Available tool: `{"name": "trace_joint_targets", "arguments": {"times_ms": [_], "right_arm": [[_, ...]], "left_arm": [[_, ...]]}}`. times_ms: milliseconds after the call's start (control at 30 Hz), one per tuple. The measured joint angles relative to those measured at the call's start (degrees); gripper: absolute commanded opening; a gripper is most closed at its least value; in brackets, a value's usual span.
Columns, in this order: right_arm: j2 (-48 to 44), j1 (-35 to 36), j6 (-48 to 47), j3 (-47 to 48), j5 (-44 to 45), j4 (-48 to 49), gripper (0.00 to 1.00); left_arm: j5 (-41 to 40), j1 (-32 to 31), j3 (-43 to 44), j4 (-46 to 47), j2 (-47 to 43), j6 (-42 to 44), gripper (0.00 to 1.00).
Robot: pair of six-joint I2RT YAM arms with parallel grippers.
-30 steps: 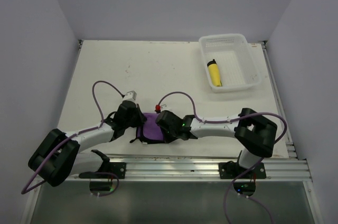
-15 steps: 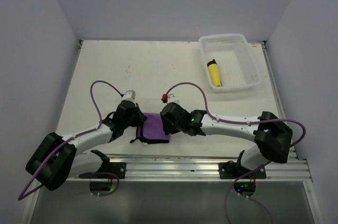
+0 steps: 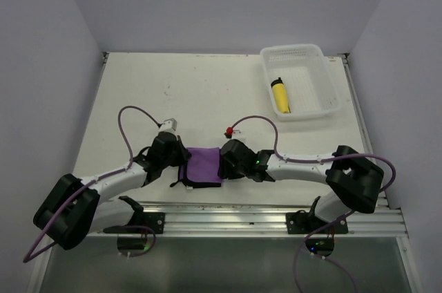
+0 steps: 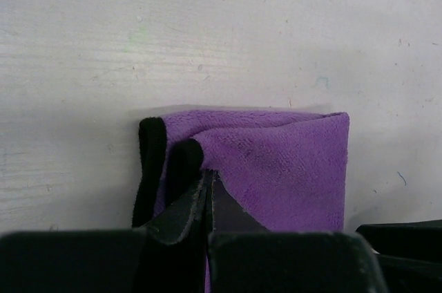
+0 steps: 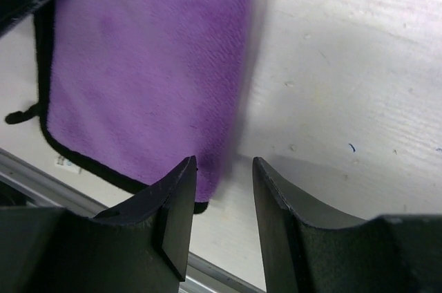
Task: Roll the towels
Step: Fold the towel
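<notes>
Purple towel lies flat on the white table, down at about 6 o'clock in the top view, close to the near edge. It is folded and has a black edge, and a small black loop sticks out at its 7 o'clock corner. The left gripper is at the towel's 9 o'clock side. Its two fingers are squeezed tight together, and they press on top of the purple cloth there. The right gripper is at the towel's 3 o'clock side. Its fingers stand apart with a gap between them and hold nothing. One finger is just beside the towel's edge. The yellow towel is rolled up and lies in the white basket, far off at about 1 o'clock on the table.
</notes>
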Motion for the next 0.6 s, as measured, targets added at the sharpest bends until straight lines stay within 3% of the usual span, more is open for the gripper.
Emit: {"name": "trace_joint_targets", "arguments": {"times_ms": [600], "right_arm": [[-2.3, 0.6, 13.5, -11.4, -4.1, 14.9, 0.42]], "left_arm": [[-0.2, 0.0, -0.4, 0.0, -0.2, 0.0, 0.0]]}}
